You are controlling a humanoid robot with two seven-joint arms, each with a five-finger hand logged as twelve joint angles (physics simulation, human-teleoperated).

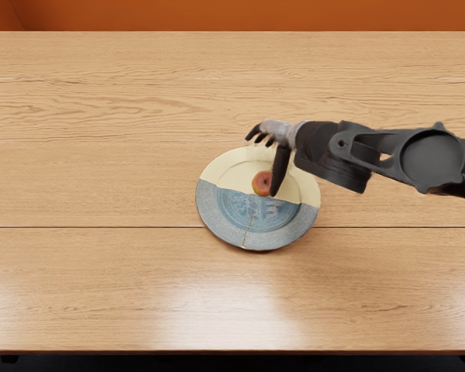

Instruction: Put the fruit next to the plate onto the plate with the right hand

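I count one plate, one fruit and one arm in view, the right hand coming in from the table's right edge. The small reddish fruit lies on the plate's cream half, toward the far rim. The hand hangs over that rim with fingers apart, gripping nothing — one dark finger points down against the fruit's right side, hiding its edge.

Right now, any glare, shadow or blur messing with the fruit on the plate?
Head view: sharp throughout, no blur; soft glare patches only on the near table, clear of the plate; fruit evenly lit, its picture-right edge covered by a finger of the right hand; barely any cast shadows.
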